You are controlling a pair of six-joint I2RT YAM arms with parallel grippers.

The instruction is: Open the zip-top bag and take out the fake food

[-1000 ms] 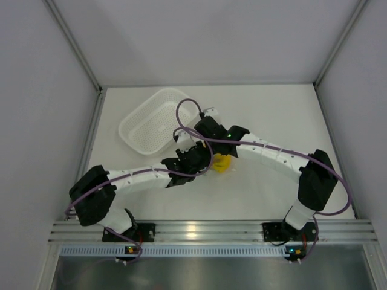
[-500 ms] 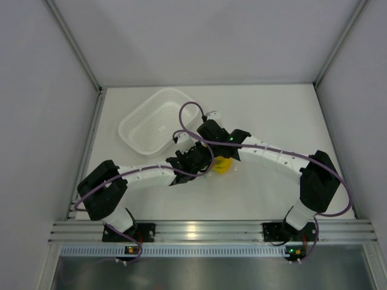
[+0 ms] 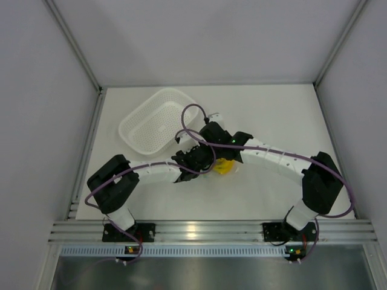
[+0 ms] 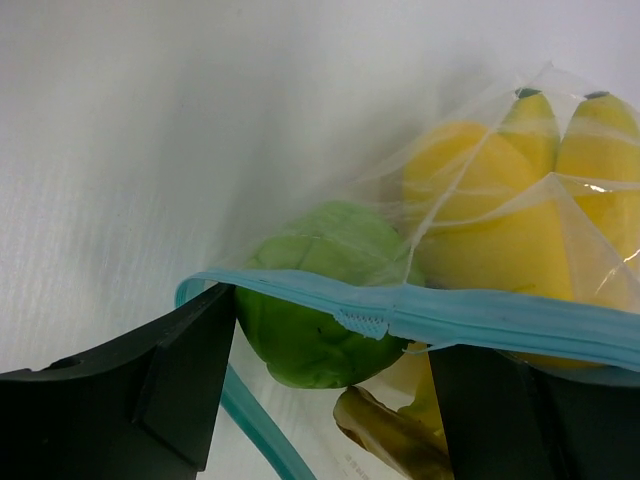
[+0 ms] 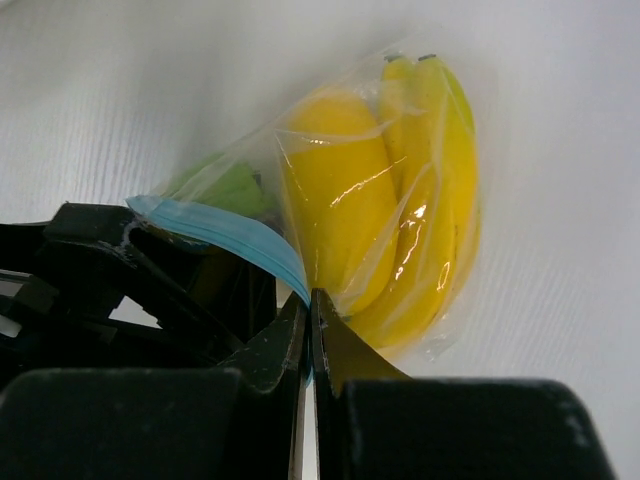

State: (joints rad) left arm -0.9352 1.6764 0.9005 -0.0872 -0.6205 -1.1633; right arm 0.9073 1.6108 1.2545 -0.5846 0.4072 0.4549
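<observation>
Pincers, two, meeting at one spot near the middle of the tabletop [image 3: 272,115].

Right pincer [image 5: 308,305]: fingers pressed flat together, nipping the light blue zip strip [image 5: 215,228] where it runs down to their tips.

Left pincer [image 4: 335,345]: black fingers [image 4: 180,375] spread wide, one at each lower corner of its wrist view. The strip lies stretched across the gap between them, and a second length of blue strip drops away beneath. Neither finger grips the plastic.

Zip-top bag [image 5: 380,200]: clear and crinkled, with the strip end at the pincers and the body on the white tabletop beyond.

Contents, all inside the plastic:
- green fruit [image 4: 320,300], rounded, right behind the strip and between the left fingers
- oval fruit [image 5: 335,195], yellow-orange, beside the green one
- banana bunch [image 5: 440,170], yellow with dark tips, furthest from the strip and against the oval fruit

Basket [image 3: 154,124]: white, perforated, on the tabletop to the far left of the pincers, near them but apart from the bag.
</observation>
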